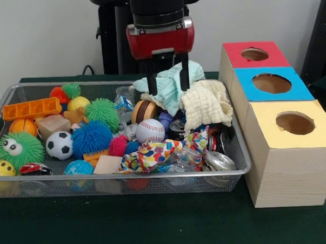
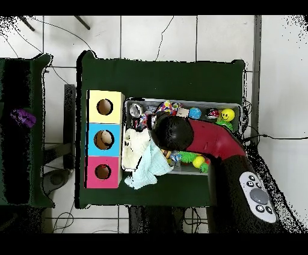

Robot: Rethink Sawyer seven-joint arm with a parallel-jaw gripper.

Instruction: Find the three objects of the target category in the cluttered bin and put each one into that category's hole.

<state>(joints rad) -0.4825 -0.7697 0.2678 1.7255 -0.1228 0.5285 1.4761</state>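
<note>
I can't pick out any plush animals for certain in the wire mesh bin (image 1: 237, 151); an orange shape (image 1: 75, 115) sits far left among spiky balls. My gripper (image 1: 168, 78) hangs over the bin's far right, fingers wide open near a mint cloth (image 1: 169, 86). Beside it lies a cream cloth (image 1: 206, 105). Three boxes (image 1: 286, 149) stand right.

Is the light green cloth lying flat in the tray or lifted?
Not lifted: the tool is open, and the light green cloth lies bunched on the clutter in the mesh tray.
</note>
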